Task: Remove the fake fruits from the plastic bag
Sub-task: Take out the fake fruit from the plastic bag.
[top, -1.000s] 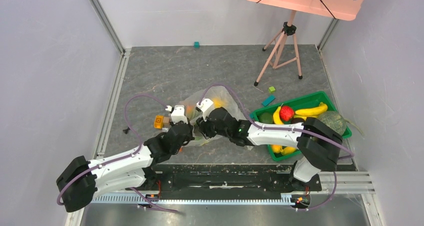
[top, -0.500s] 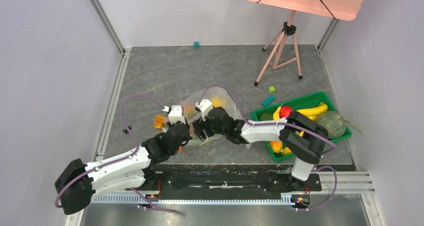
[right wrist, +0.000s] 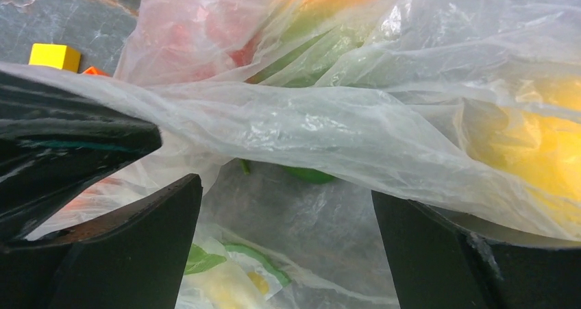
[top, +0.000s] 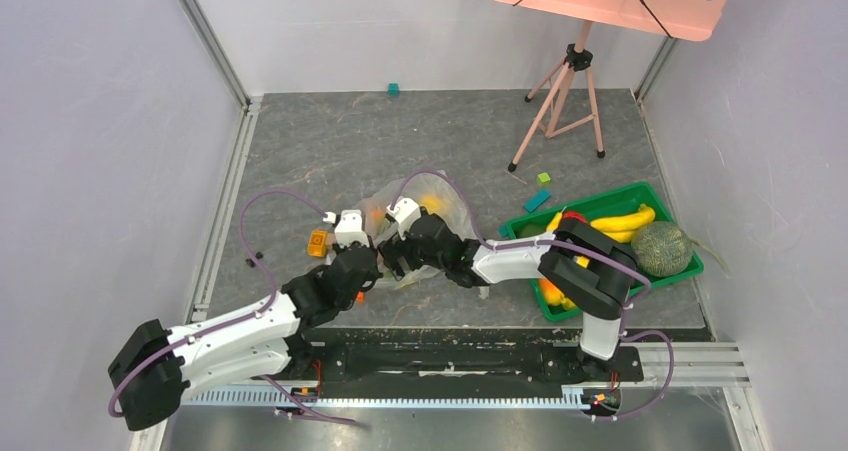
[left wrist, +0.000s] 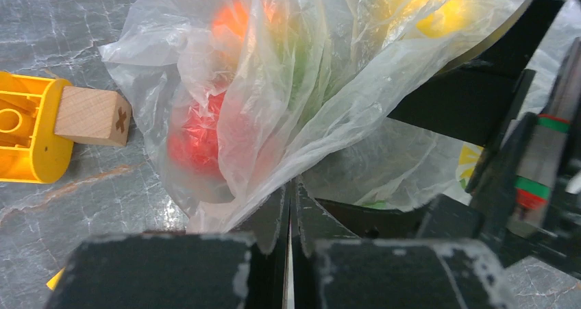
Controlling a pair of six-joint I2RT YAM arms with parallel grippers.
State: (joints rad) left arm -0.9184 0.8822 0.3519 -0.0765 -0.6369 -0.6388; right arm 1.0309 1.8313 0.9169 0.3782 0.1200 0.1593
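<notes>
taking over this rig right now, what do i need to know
Left gripper: jaws shut, pinching the bag film.
Right gripper: jaws open wide, a stretched band of bag film running across between them, nothing gripped.
Fruits: red, orange, green and yellow pieces inside the bag, mid-table. The tray on the right holds a banana and a melon.
Done: bag pinched on one side.
Left: reach into the bag and take every fruit out.
</notes>
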